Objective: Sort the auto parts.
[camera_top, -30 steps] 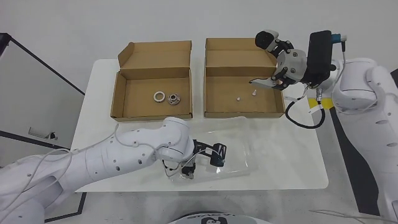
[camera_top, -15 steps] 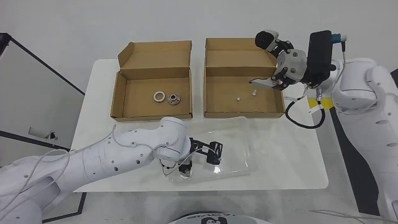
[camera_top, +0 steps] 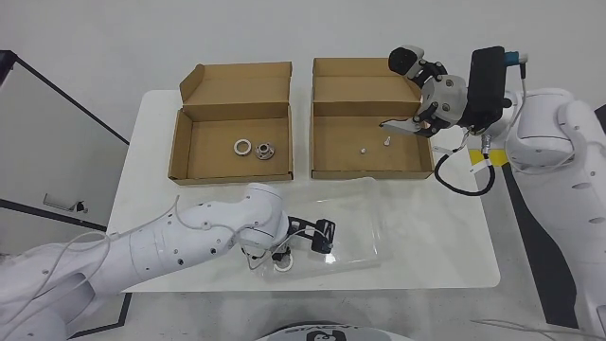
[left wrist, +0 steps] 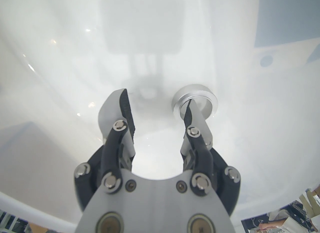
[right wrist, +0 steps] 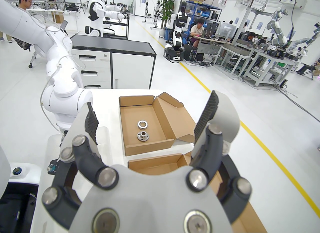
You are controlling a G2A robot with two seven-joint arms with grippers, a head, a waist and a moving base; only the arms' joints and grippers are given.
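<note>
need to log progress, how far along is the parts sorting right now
Done: a ring and a flanged hub lie in the left box; two small parts lie in the right box. In hand: the left gripper, open, straddles the wall of a metal ring on the clear tray, not yet gripped. Left: grip and box it. The right gripper hangs open, empty.

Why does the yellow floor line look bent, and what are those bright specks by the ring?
Right wrist view: the wide lens bows the yellow floor line. Left wrist view: likely overhead light glinting off the clear tray holding the metal ring.
</note>
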